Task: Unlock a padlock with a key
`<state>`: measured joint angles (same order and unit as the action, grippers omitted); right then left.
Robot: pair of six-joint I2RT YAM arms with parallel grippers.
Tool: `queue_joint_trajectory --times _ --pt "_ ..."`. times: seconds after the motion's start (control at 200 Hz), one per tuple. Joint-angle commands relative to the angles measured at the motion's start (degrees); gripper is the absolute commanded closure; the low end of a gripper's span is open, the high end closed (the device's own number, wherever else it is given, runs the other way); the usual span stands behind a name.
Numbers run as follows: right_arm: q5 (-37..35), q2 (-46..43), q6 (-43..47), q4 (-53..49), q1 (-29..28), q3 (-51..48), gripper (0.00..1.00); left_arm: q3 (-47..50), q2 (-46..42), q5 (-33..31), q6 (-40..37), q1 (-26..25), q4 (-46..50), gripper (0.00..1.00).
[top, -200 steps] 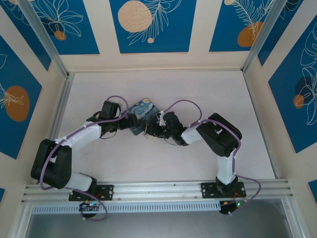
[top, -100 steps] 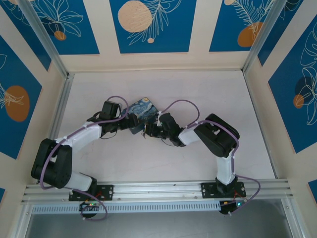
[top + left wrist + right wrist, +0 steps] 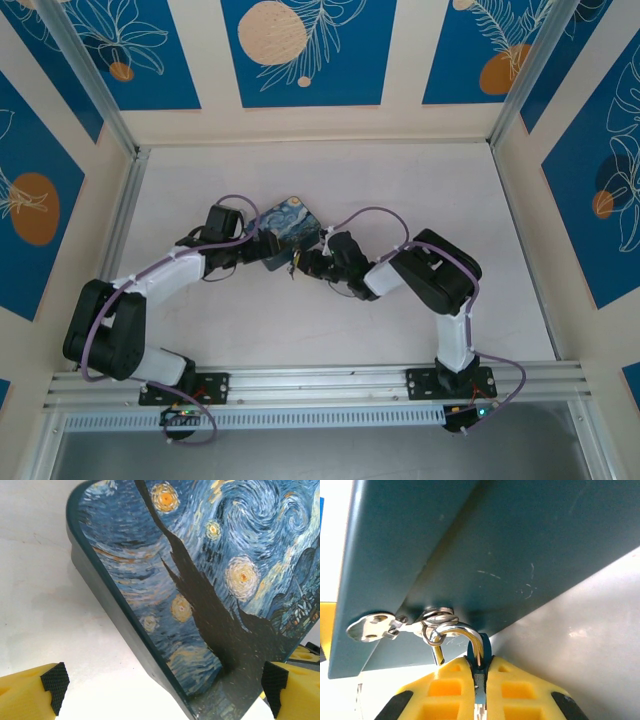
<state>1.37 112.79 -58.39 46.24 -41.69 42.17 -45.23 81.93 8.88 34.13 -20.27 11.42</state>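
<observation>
In the right wrist view my right gripper (image 3: 481, 672) is shut on the small teal padlock (image 3: 485, 650), pinching its body between the yellow fingers (image 3: 520, 690). Its thin metal shackle (image 3: 462, 630) curves up through a ring (image 3: 437, 616) on the dark side of the Starry-Night box (image 3: 510, 545). One shackle end hangs free beside the fingers. The key is hidden. My left gripper (image 3: 165, 685) stands open around the near corner of the box (image 3: 210, 580); its left pad (image 3: 55, 680) is clear of the box. From above, both grippers (image 3: 262, 245) (image 3: 300, 262) meet at the box (image 3: 290, 222).
A flat silvery metal plate (image 3: 370, 628) with two holes lies against the box side, linked to the ring. The box rests on the pale table (image 3: 420, 180), about mid-way across. Walls with metal posts (image 3: 118, 120) enclose the table on three sides.
The right gripper has closed down onto the padlock and its wrist has hardly moved. The left arm and the box have stayed put.
</observation>
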Motion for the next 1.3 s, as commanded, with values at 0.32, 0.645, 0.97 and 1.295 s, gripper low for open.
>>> queue_joint_trajectory --times 0.32,0.645,0.97,1.295 --pt "1.6 2.5 -6.8 3.6 2.7 -4.0 1.0 -1.9 2.1 -9.6 -2.3 -1.6 5.9 0.0" --pt "1.4 2.6 -10.4 7.5 3.6 -5.1 1.0 -0.8 4.5 -11.7 -1.7 -4.0 4.6 0.0" --pt "-0.9 2.1 -15.8 10.4 5.2 -5.6 1.0 1.1 4.6 -12.7 -0.5 -5.6 4.1 0.0" --pt "-4.1 2.0 -20.1 8.3 7.1 -4.3 1.0 0.7 6.2 -12.9 0.2 -6.0 4.6 0.0"
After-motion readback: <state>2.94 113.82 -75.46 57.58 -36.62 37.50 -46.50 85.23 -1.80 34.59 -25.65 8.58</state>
